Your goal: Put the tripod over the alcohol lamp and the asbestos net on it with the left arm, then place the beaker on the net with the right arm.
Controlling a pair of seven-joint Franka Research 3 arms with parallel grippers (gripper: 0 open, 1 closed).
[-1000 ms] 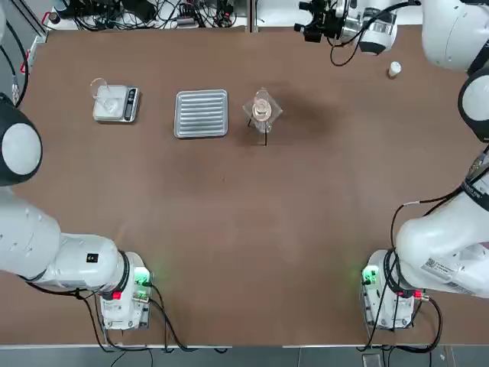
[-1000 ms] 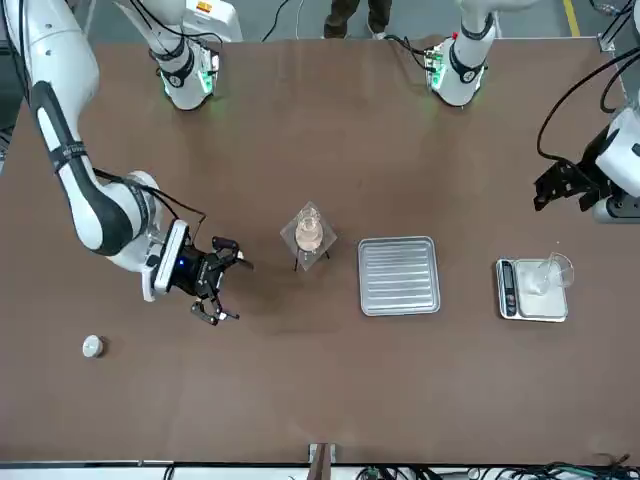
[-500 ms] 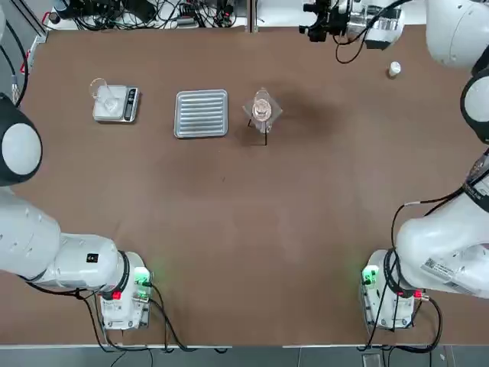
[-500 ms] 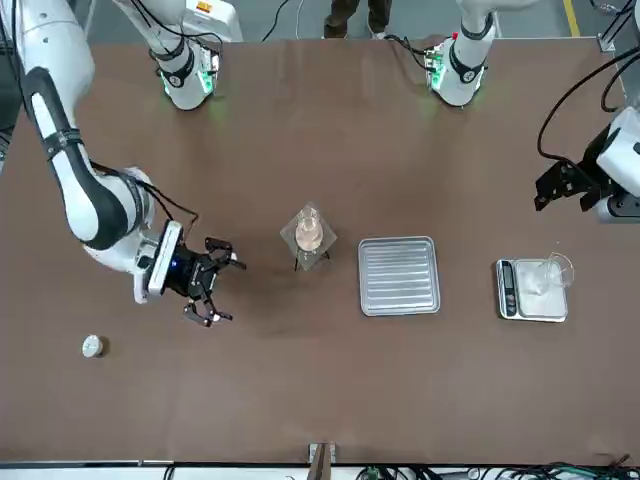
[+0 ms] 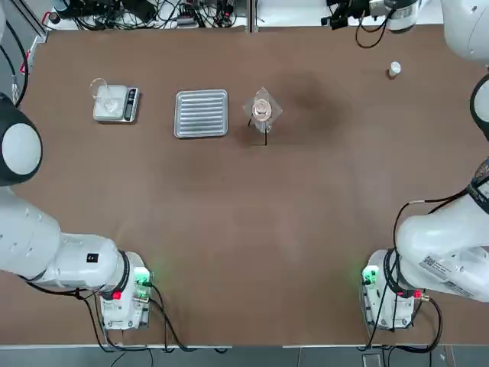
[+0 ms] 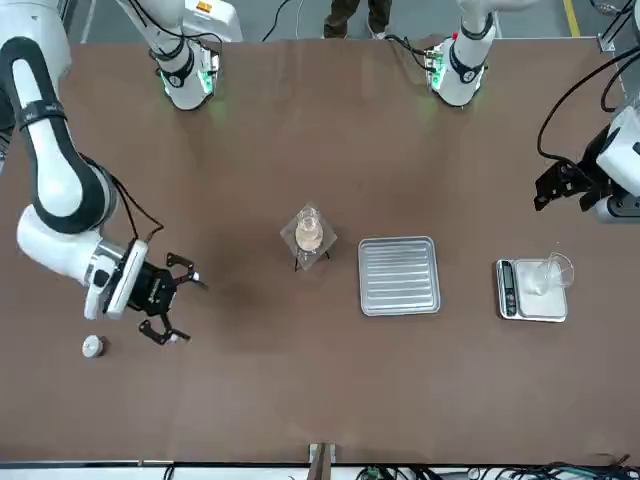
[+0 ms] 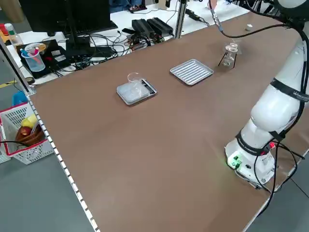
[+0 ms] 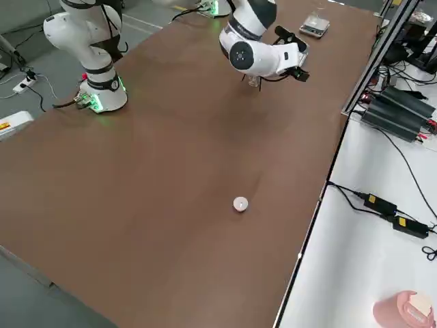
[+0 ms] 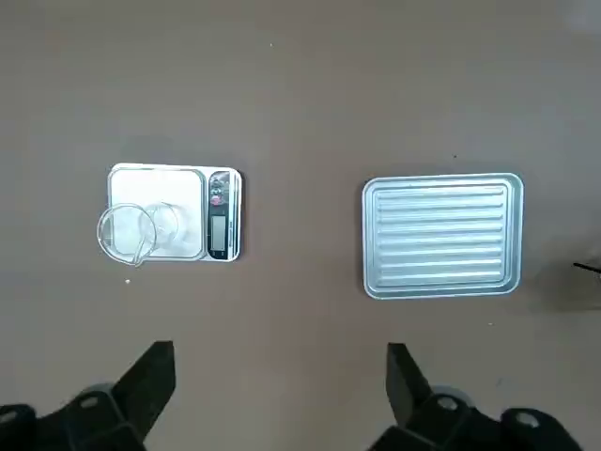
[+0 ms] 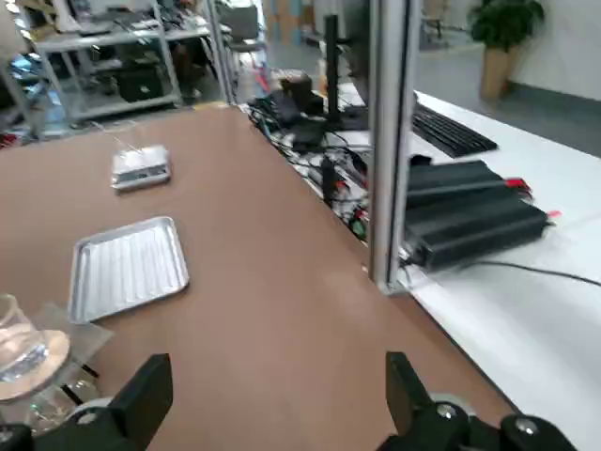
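The tripod [image 5: 263, 131], thin black wire, stands upright on the tabletop [image 5: 244, 214] at about twelve o'clock from its centre in the top view. The lamp [image 7: 227, 58] sits under its ring, barely visible. The net [image 5: 262, 111], a grey mesh square, lies flat on top, turned corner-on. The clear beaker [image 5: 262, 109] stands upright on the net's middle.

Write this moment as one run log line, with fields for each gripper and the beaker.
left gripper: open, empty, parked above table | right gripper: open, empty, away from stack | beaker: on asbestos net, on tripod
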